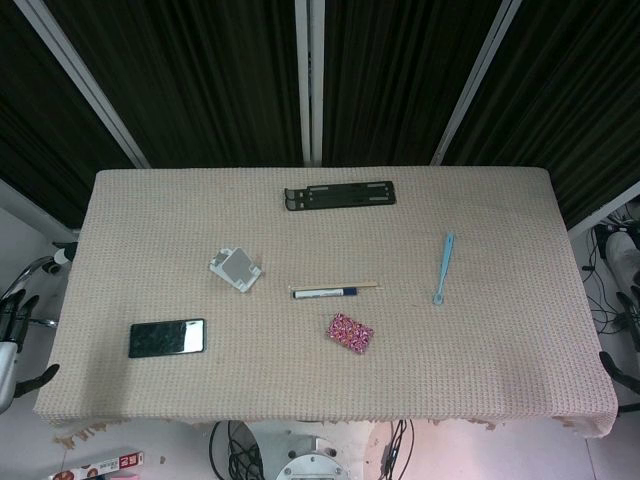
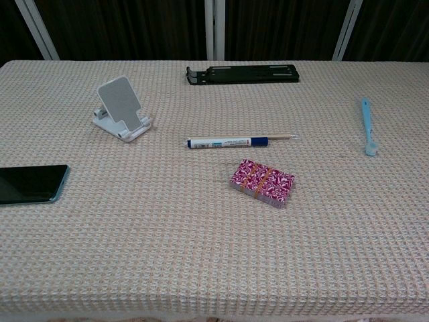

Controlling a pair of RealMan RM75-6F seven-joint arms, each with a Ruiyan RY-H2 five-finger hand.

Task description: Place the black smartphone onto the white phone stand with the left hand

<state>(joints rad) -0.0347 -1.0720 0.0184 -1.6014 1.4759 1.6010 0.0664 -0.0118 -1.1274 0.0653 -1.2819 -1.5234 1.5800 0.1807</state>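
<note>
The black smartphone lies flat, screen up, near the left front part of the table, its long side running left to right; in the chest view it shows at the far left edge, partly cut off. It rests alone on the woven beige cloth, nothing touching it.

The left hand shows only in the head view, off the table's left edge and higher than the tabletop, well apart from the smartphone and to its left. Dark fingers show there, spread wide open; nothing is seen in them. The right hand shows only in the head view, off the table's right edge.

Further right and a little farther back than the smartphone stands the white phone stand, its grey back plate tilted up from a white base. It is apart from the phone.

Right of the stand lies a blue-and-white pen with a thin wooden stick at its right end. Just in front of the pen sits a pink patterned deck of cards bound with a band. At the back centre lies a flat black folded stand. Toward the right lies a light blue toothbrush, pointing front to back.
</note>
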